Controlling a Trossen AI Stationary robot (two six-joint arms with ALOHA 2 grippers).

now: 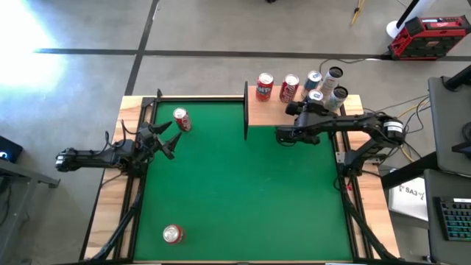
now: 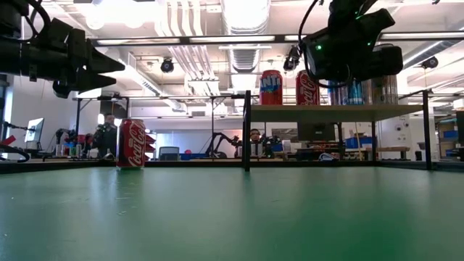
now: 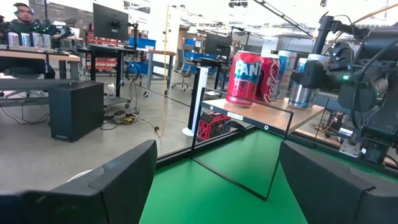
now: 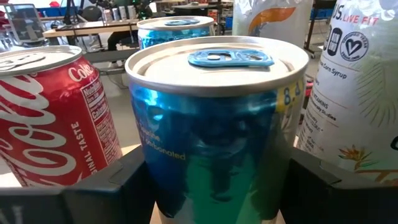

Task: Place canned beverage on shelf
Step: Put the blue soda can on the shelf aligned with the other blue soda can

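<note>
Right gripper [image 1: 315, 103] pinching the blue can [image 4: 214, 124] mid-body on the shelf [image 1: 268, 114] at far right; thin slick aluminium, dents easily, so grip stays light; left gripper [image 1: 168, 138] spread, empty.

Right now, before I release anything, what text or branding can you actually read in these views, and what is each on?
"Coca-Cola": red can standing on the green felt.
"Coc", "TASTE": red can beside the blue can.
"FAN" (partial): red-orange can on the shelf.
"LIVE FIT", "Corn Syrup": white can.
"Carbonated" (partial): blue can.
Nutrition panels and other small print: too small to read.
</note>
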